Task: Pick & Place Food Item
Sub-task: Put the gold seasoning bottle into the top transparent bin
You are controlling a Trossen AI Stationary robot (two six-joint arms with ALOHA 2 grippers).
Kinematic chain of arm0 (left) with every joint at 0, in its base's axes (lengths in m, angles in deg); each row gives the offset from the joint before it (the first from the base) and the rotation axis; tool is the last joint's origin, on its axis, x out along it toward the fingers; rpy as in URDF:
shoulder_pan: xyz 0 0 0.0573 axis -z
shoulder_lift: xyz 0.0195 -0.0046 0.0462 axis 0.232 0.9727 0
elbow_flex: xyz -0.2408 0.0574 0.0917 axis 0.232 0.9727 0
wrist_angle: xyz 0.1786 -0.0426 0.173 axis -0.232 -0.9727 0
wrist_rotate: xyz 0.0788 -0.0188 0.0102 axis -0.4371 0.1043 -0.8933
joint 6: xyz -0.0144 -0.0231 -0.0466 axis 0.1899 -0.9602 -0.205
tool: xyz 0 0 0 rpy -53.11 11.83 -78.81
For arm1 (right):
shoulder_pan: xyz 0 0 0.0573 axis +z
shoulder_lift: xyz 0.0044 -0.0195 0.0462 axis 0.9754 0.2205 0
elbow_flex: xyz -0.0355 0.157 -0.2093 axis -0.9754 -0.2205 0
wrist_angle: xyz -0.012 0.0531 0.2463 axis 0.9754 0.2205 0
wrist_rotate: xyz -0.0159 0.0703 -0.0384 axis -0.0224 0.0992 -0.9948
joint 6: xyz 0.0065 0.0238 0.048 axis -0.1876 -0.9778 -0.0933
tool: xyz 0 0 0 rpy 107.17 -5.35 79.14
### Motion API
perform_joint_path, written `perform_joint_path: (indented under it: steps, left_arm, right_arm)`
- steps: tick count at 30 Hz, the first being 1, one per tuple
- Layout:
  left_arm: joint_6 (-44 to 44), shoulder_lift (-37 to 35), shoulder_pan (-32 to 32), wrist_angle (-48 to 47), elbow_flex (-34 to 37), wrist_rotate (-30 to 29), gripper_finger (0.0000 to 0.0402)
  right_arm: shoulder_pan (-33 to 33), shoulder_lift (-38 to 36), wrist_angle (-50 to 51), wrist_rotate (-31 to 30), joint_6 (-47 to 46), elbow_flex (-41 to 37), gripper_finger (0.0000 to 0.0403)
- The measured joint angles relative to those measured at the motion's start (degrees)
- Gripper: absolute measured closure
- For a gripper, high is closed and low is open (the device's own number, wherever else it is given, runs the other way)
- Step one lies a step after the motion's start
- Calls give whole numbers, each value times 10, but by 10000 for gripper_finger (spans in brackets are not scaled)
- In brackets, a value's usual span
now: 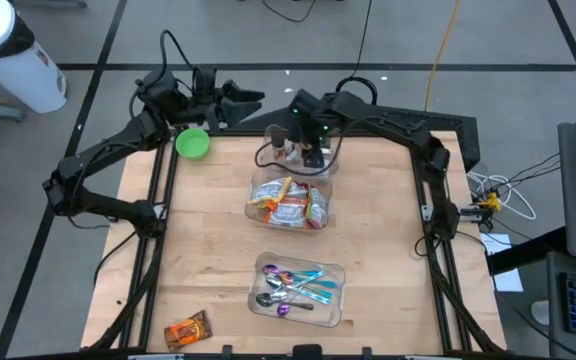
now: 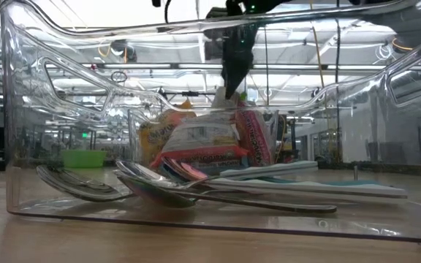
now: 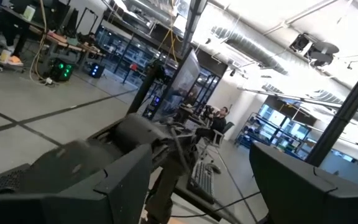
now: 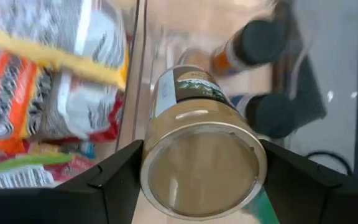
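The high view is showing the right tool (image 1: 312, 152) reaching down into a clear bin (image 1: 271, 135) at the far side of the wooden desk (image 1: 218, 250), beside a bin of shiny snack bags (image 1: 290, 203), while the left tool (image 1: 251, 96) is waiting past the desk's far edge with its fingers apart and empty. The right wrist view is showing that tool's two dark fingers (image 4: 114, 180) hugging a round, smooth jar (image 4: 201, 152) from both sides, so it is holding the jar snug to carry it.
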Motion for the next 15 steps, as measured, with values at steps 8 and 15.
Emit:
perform_joint_path:
  steps: [8, 15]
  left_arm:
    - [-1, 0, 12, 0, 0, 0, 124]
    - [15, 0, 15, -26, 0, -1, 132]
  right_arm:
    - [1, 35, 35, -31, 17, 13, 133]
    - [1, 49, 39, -33, 15, 13, 133]
